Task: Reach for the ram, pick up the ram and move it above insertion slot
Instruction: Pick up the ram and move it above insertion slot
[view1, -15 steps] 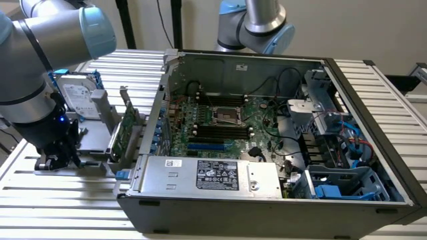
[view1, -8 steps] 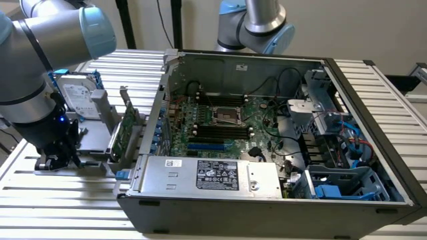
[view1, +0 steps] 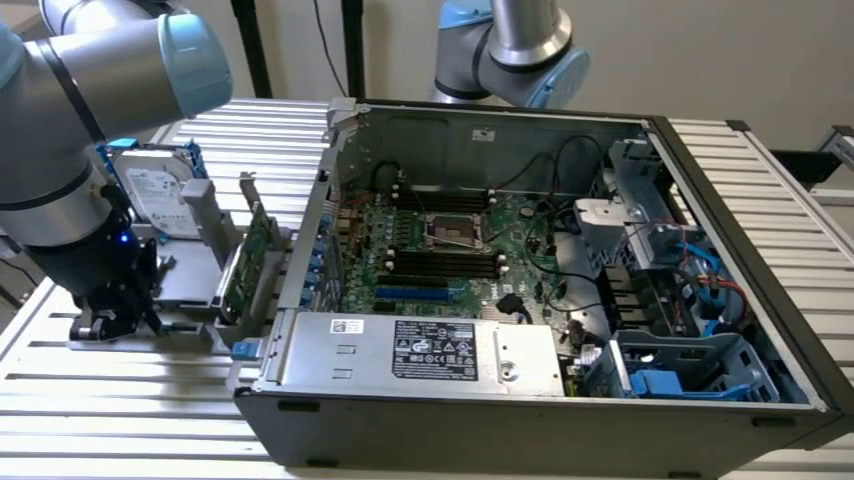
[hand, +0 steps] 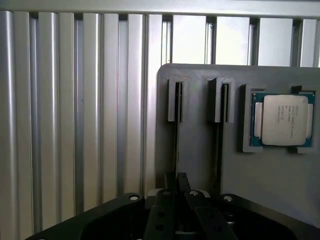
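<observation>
— How do the jaws stand?
— Drawn almost together. The gripper (hand: 176, 181) has its two dark fingers (hand: 170, 184) closed on the near end of the ram (hand: 176, 140), with no gap showing on either side of it.
— And the ram itself?
— It stands on edge in the grey holder tray (hand: 197, 150), in the slot farther from the processor (seen edge-on, it reads as one thin dark line, so colour and chips cannot be told). A second stick (hand: 220, 150) stands the same way in the neighbouring slot.
— What else does the tray hold?
— A processor (hand: 282, 120), metal lid up, in a square recess just beside the slots. The tray lies on the slatted aluminium table (hand: 75, 130).
— And from outside?
— The gripper (view1: 114, 322) is down low at the exterior view's left, near a hard drive (view1: 154, 195) and an upright green expansion card (view1: 254, 250). The open computer case (view1: 534, 135) sits to the exterior view's right of them (lid off, the motherboard (view1: 514, 215) lying flat inside), well apart from the gripper.
</observation>
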